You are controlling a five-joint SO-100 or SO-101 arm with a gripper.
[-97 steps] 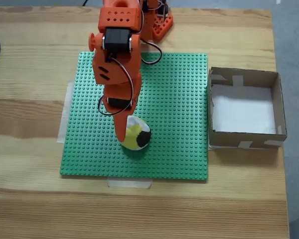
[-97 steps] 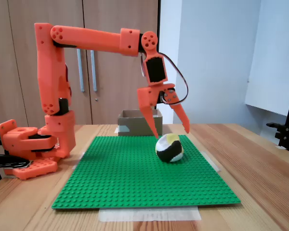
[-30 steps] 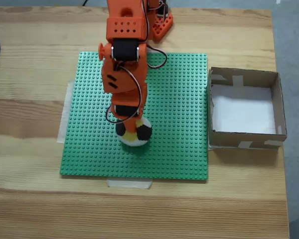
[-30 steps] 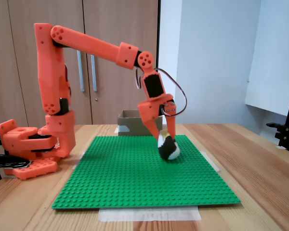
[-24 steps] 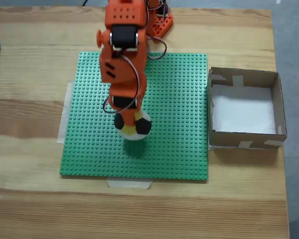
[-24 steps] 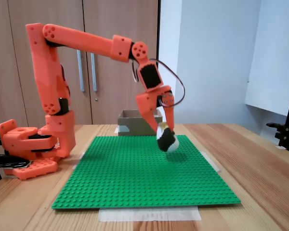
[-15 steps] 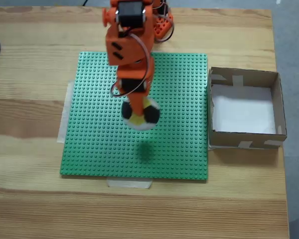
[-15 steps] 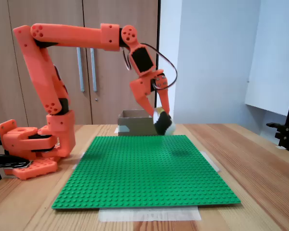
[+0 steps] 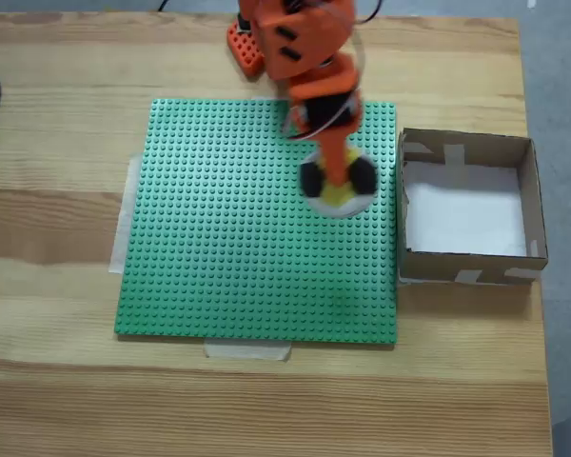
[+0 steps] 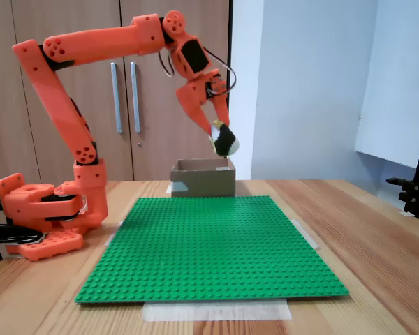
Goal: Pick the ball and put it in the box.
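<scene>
— Where's the ball [image 10: 224, 142]?
— Up in the air, pinched tight between the arm's orange fingers [image 10: 218, 138], well clear of the green baseplate [image 9: 228, 238].
— And the box [image 9: 467, 208]?
— On the worktop [image 9: 57, 124] just beside the plate. From above, the ball [image 9: 337, 183] hangs near the box wall, not over it.

Matt cardboard box [image 9: 466, 209], studded plastic baseplate [image 9: 228, 248]
</scene>
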